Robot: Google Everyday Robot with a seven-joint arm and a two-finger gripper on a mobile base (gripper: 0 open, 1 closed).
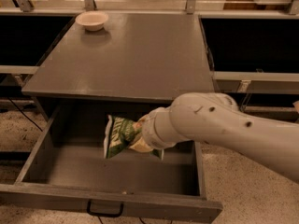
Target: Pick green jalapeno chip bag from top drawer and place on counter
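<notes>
The top drawer (56,171) is pulled open below the counter (135,55); its black handle (105,210) shows on the front panel. The green jalapeno chip bag (117,136) hangs lifted above the drawer floor, just under the counter's front edge. My gripper (140,139) is at the end of the white arm and is shut on the bag's middle. The arm's wrist hides most of the fingers.
A white bowl (92,20) stands at the counter's far left corner. Dark shelving openings flank the cabinet on both sides. Speckled floor lies at the left and lower right. A metal rail runs behind the counter.
</notes>
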